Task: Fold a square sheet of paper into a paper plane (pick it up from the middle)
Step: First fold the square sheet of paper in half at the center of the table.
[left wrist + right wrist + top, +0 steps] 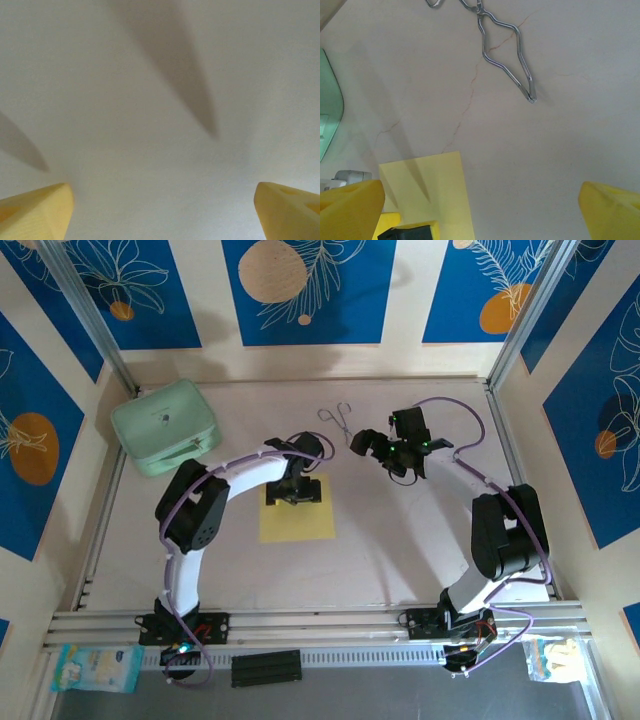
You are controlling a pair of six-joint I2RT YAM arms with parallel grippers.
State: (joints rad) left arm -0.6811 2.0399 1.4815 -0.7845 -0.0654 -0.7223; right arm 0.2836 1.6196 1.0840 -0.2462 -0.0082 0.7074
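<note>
Heads up, on the top camera your left claw [297,490] and its wrist are sitting over the far strip of the square sheet of paper [298,524], so that edge is hiding from you, and so is wherever the fingers are meeting it. On the left wrist cam the fingertips [35,212] are getting chopped off by the bottom corners. The pale surface [160,75] under them is blurring out too much to tell what it is. On the right wrist cam the tongs [502,55] are losing their handle loops past the top edge. The mint-green case [329,120] is getting sliced by the left edge. The sheet is running off the bottom, with a black-and-yellow bit of the left claw covering one corner.
</note>
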